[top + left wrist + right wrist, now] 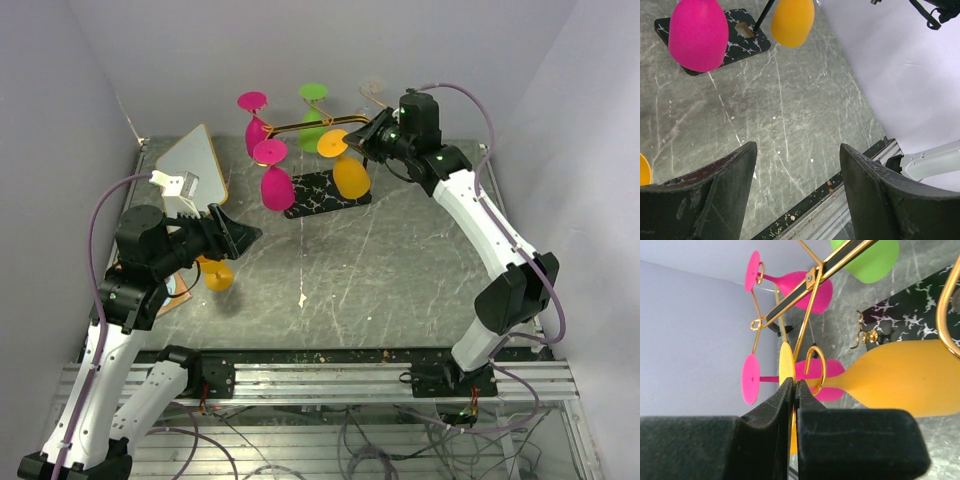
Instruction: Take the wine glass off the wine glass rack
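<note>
Inspecting wine glass rack [300, 124]: standing upright at far ctr of bench [400, 290], black white-veined base [328, 193] sitting flat on bench surface.

Noting orange wine glass [351, 177] hanging bowl-down on rack's near-right gold arm, foot up at hook level, bowl hovering over base's right end. Finding right end effector [348, 140] reaching in from right side at rack-arm height. Seeing its fingers [775, 405] clenched together in right wrist view, w/ glass's thin foot disc pinched edge-on between them. Seeing a gold scroll hook curling round stem just past fingertips; glass not yet off rack.

Logging pink glasses [277, 188], two of them, and a green glass [313, 128], also hanging bowl-down on other arms.

Noting left end effector [240, 235] hovering over bench's left side, well apart from rack. Finding its fingers [725, 190] spread wide and gripping nothing, w/ bare bench showing between them in left wrist view.

Recording second orange glass [216, 274] on bench just beside left end effector; orientation unclear, contact w/ end effector: cannot tell. Noting grey tan-edged panel [195, 160] at bench's far-left corner.
</note>
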`<act>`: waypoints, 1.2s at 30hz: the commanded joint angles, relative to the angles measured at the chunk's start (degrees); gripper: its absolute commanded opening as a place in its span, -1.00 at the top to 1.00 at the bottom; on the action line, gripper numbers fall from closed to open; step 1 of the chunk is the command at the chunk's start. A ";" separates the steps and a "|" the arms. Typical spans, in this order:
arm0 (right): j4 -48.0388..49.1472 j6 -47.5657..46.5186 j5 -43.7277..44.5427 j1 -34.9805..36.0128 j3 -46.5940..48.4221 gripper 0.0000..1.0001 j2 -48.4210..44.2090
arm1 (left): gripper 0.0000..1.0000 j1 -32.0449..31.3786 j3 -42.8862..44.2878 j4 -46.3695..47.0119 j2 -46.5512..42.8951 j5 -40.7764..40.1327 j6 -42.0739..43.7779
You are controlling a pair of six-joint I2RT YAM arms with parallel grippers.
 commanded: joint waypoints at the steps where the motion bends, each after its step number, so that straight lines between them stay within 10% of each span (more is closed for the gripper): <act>1: 4.64 3.17 -6.71 -1.08 -0.68 1.00 -1.19 | -0.55 0.22 1.37 0.90 0.01 0.01 0.26; 36: 8.76 20.64 -5.40 -1.71 3.23 1.00 5.46 | -0.56 0.22 1.55 -0.85 -0.64 -0.71 1.19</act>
